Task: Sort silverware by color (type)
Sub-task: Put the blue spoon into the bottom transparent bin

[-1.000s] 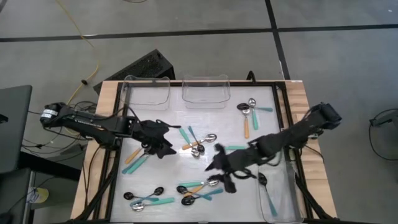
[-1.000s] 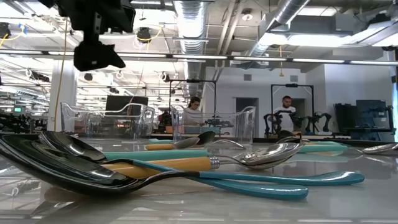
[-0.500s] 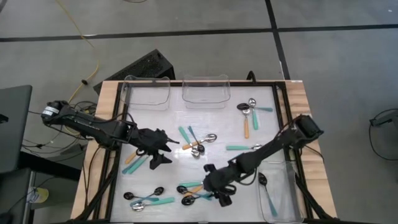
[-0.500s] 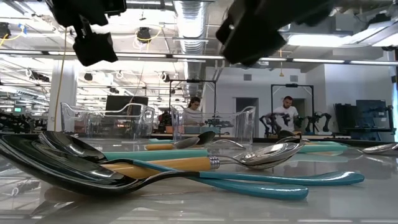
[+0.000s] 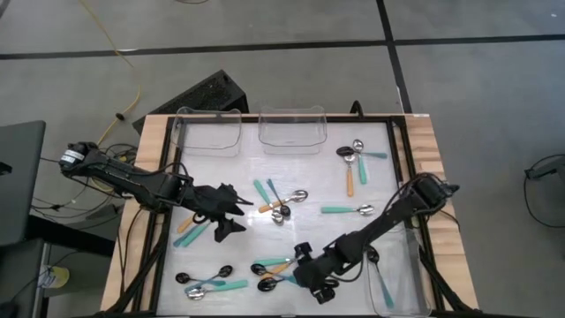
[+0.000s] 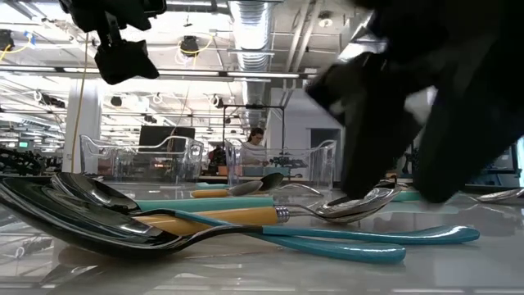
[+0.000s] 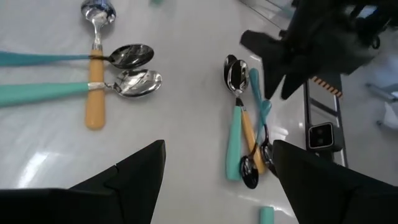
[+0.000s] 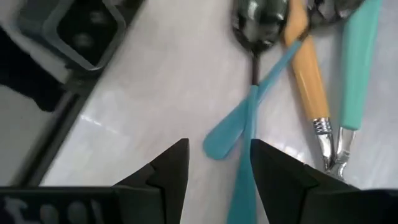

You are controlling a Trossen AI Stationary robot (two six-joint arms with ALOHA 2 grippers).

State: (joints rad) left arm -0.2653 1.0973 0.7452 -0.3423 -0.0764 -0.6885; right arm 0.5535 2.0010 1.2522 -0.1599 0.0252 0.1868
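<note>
Just ahead of the right gripper (image 8: 214, 171), fingers parted and empty, lies a teal-handled spoon (image 8: 252, 106), its handle running lengthwise toward the gap; the left gripper (image 5: 231, 212), also open, waits farther off.

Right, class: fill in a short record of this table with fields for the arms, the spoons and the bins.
left gripper: open, above the table's left-centre
right gripper: open, low over the front spoon pile
held: nothing
spoons: scattered in small groups on the table
bins: two clear ones at the back edge, empty
</note>
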